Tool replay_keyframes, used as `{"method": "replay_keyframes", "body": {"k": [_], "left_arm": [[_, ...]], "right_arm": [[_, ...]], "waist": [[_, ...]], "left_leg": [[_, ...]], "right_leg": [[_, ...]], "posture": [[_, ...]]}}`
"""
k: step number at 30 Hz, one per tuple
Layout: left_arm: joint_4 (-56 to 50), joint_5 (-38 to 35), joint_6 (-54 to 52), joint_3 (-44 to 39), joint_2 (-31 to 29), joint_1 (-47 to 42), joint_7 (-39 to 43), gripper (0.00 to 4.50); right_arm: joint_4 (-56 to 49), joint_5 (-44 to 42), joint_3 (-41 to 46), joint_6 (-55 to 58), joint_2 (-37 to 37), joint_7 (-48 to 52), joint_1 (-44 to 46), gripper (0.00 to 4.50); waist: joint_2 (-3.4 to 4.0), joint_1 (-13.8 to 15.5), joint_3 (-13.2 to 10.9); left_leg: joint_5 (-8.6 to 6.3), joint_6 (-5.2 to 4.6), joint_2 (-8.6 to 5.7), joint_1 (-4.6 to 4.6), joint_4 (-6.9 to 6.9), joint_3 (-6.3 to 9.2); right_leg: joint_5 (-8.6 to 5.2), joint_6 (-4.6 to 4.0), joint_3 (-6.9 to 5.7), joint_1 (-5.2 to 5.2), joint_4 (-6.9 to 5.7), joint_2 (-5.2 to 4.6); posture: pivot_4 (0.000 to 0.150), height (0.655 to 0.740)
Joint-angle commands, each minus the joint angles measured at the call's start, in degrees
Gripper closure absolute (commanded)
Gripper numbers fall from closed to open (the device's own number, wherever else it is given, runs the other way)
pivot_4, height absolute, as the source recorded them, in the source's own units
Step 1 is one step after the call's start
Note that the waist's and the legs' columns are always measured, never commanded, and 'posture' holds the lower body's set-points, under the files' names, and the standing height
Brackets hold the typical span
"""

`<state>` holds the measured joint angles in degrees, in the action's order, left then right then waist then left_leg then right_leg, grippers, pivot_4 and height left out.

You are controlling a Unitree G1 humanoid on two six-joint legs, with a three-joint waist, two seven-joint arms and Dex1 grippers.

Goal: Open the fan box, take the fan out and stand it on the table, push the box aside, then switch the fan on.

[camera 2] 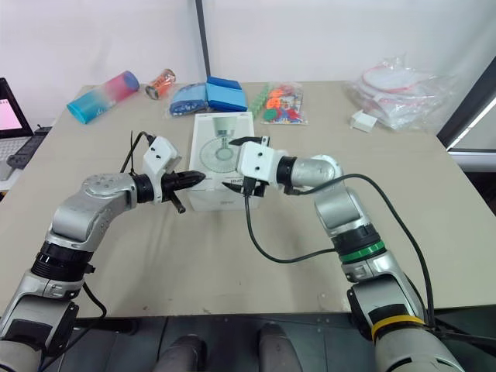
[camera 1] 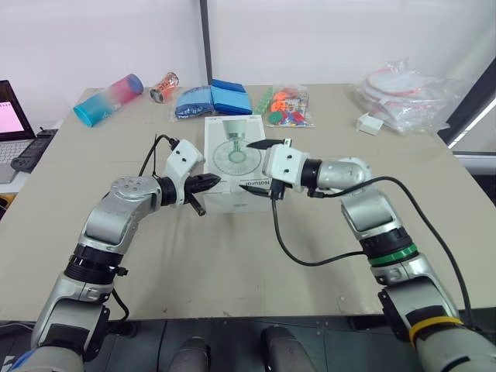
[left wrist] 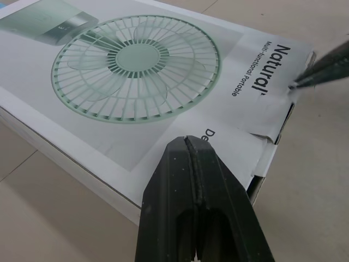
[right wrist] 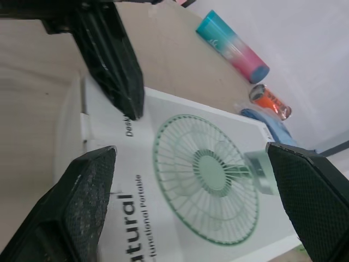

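1. The fan box (camera 1: pixel 232 159) lies flat in the middle of the tabletop (camera 1: pixel 232 263), its long axis running from near edge to far edge.
2. Left jaws, pressed shut and empty, sit at its near flap.
3. Right jaws gape wide over that end, holding nothing.

Lab, white backdrop (camera 1: pixel 101 39), laptop (camera 1: pixel 11 116), cluttered table (camera 1: pixel 232 263)

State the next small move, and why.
Probably close the right pincer on the end flap and pull it open: that pincer hangs open over the fan box, whose flap already gapes slightly, and the shut left pincer sits at that end.
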<state>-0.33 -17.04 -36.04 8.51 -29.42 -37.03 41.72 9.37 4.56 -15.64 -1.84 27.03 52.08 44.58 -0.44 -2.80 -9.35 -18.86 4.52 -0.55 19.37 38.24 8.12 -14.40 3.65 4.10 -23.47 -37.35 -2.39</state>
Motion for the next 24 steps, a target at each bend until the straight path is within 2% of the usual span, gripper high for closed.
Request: {"method": "replay_keyframes", "body": {"k": [1, 24], "left_arm": [[1.48, 1.34, -0.54, 0.39, 0.33, 0.13, -0.06, 4.44], [0.99, 1.89, -0.75, 0.28, 0.94, 0.34, 0.35, 4.44]], "right_arm": [[-2.47, 0.3, -0.22, -0.23, -0.29, -0.27, 0.02, 0.0], [1.04, 5.07, -1.26, -3.94, -1.07, -3.72, 1.0, 0.0]], "waist": [[0.0, 0.01, 0.0], [0.0, 0.01, 0.0]], "left_leg": [[0.0, 0.0, 0.0, 0.0, 0.0, 0.0], [0.0, 0.0, -0.01, 0.0, 0.0, 0.0]], "right_leg": [[0.0, 0.0, 0.0, 0.0, -0.01, 0.01], [0.0, 0.0, 0.0, 0.0, -0.01, -0.01]], "posture": [[0.15, 0.74], [0.15, 0.74]]}}
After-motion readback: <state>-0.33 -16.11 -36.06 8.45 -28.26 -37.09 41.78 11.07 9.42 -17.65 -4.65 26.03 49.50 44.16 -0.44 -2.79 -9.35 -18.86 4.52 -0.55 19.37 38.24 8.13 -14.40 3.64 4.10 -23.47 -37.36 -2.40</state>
